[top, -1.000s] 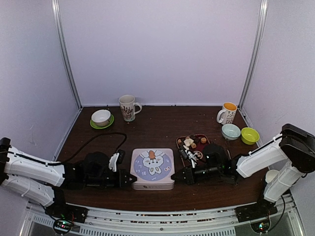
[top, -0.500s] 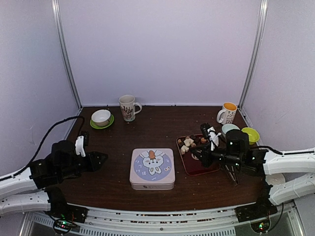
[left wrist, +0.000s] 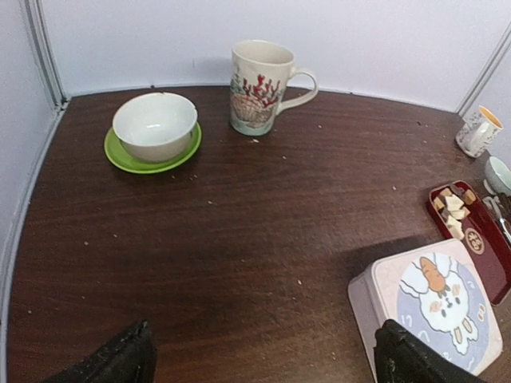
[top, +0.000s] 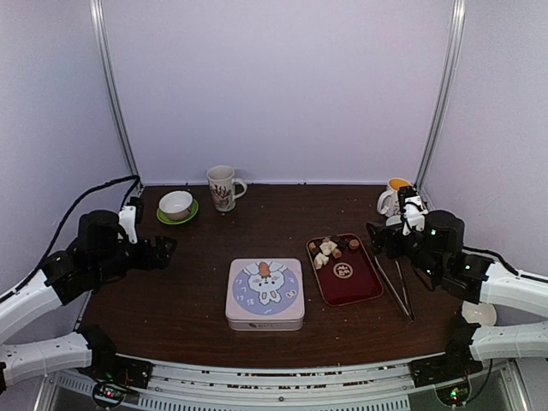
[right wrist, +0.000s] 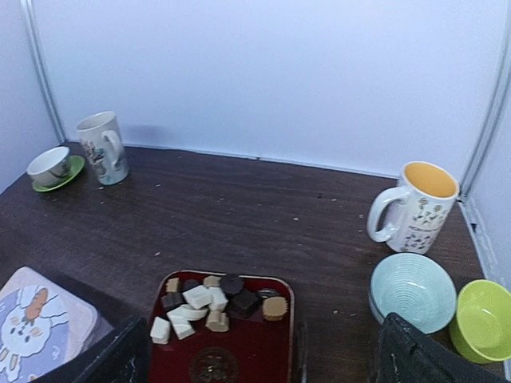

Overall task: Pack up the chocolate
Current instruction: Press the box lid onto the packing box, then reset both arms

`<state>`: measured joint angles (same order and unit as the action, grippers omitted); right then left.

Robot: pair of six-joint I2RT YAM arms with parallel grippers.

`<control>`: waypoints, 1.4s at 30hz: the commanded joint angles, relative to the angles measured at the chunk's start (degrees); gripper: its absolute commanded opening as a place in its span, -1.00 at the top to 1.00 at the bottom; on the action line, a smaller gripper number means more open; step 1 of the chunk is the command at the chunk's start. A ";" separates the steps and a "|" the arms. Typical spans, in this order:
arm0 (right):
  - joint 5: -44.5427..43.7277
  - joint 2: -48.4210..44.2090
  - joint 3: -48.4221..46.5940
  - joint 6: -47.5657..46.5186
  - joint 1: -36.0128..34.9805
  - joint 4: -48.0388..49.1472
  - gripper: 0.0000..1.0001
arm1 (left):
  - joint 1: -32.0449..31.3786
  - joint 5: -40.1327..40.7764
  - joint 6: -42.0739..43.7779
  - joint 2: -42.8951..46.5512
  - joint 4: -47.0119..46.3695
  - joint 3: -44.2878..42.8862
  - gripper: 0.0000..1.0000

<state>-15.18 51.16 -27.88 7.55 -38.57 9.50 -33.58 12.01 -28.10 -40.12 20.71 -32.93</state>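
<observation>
The chocolate is a small heap of dark, tan and white pieces at the far end of a dark-red tray, right of centre. The right wrist view looks down on the chocolate and the tray. In the left wrist view the chocolate is at the right edge. My right gripper hovers behind the tray's right side, open with nothing in it. My left gripper hangs over the left of the table, open with nothing in it.
A closed pink tin with a bunny lid sits front centre. Metal tongs lie right of the tray. A patterned mug and a white bowl on a green saucer stand at the back left. Back right are a yellow-lined mug, a pale blue bowl and a green bowl.
Both grippers were low and shut beside the tin. They have risen and drawn apart, left arm to the left, right arm to the back right, and both have opened.
</observation>
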 commanded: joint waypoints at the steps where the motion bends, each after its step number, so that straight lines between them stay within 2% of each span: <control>1: -16.47 -1.42 -0.02 -1.86 1.91 2.38 -1.00 | 4.21 3.71 7.64 -2.69 -1.70 -4.79 -0.95; 3: -19.88 -2.19 1.39 -6.58 3.43 4.94 -1.00 | 6.94 5.58 8.90 -3.99 -1.96 -5.76 -0.95; 6: -22.58 -4.35 7.48 -12.92 6.95 16.46 -1.00 | 11.25 8.72 12.00 -4.76 -4.09 -4.93 -0.96; 10: -10.78 -6.00 15.10 -14.58 13.96 27.04 -1.00 | 14.71 13.86 17.04 -4.90 -10.29 -1.44 -0.96; 16: -6.20 1.71 17.50 -10.69 19.84 33.65 -1.00 | 16.66 19.29 22.95 -7.81 -24.58 4.74 -0.96; 20: 1.53 8.90 16.77 -9.40 24.95 37.66 -1.00 | 18.55 18.34 23.97 -12.34 -30.50 6.32 -0.96; 25: 0.85 15.36 15.40 -10.00 27.32 44.32 -1.00 | 21.53 14.75 27.32 -16.68 -38.16 8.55 -0.96; 29: 2.39 18.00 15.10 -11.44 28.38 47.49 -1.00 | 26.99 8.30 25.92 -19.33 -43.20 10.38 -0.96; 32: 3.87 22.22 14.94 -12.83 28.70 52.35 -1.00 | 30.41 3.92 24.99 -21.07 -51.66 14.40 -0.96; 34: 3.79 22.26 12.62 -11.01 29.67 47.26 -1.00 | 31.13 2.93 25.68 -22.63 -57.70 16.26 -0.95; 38: 9.17 24.85 10.45 -7.48 33.85 45.40 -0.99 | 31.45 1.42 27.52 -24.80 -57.16 14.81 -0.96; 41: 8.83 27.05 14.05 -7.49 34.53 54.75 -1.00 | 32.69 -0.10 27.72 -27.84 -56.17 12.34 -0.96; 42: 9.50 26.01 13.11 -7.43 34.52 51.42 -1.00 | 32.92 -0.61 28.31 -28.89 -56.49 11.53 -0.96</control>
<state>-8.38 76.73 -15.68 -1.32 -4.82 57.82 -2.17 14.92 -1.61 -66.04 -30.15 -17.69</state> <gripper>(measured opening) 0.999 0.978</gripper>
